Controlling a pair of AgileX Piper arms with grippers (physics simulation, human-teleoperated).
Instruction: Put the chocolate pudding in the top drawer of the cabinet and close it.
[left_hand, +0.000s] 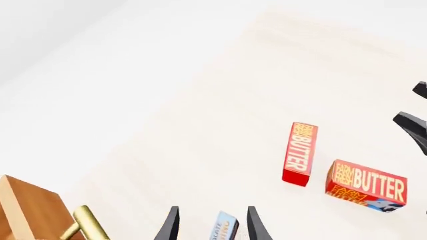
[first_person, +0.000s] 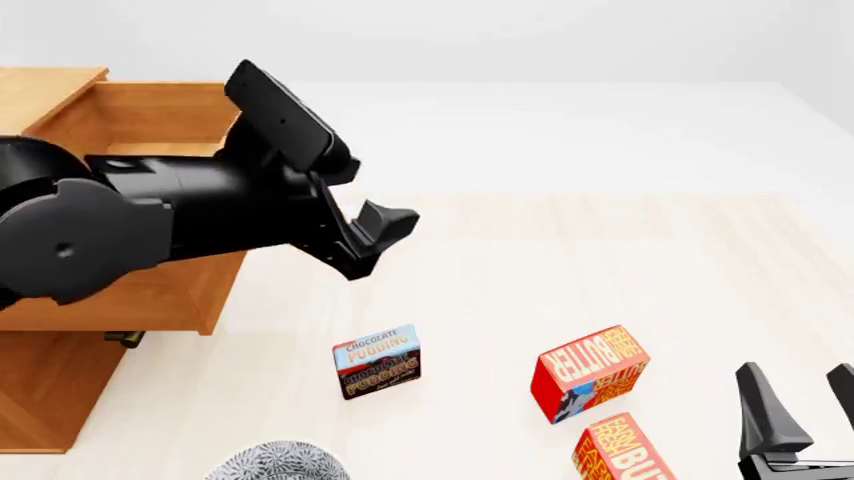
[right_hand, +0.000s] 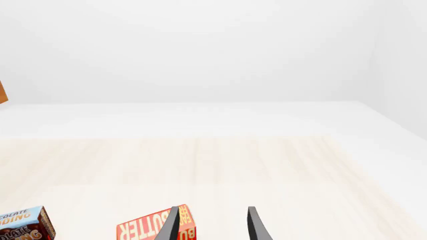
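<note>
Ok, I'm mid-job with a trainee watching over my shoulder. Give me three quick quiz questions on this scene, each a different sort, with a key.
1. True or false: the chocolate pudding already lies inside the top drawer.
2. Multiple choice: how many butter boxes show in the front view? A) one B) two C) three
3. Fill in: the left gripper hangs above the table with its jaws ____ and nothing between them.

Key
1. False. The pudding stands on the table in front of the cabinet, and the drawer is pulled out.
2. B: one butter box and a second butter box nearer the right gripper.
3. Open.
</note>
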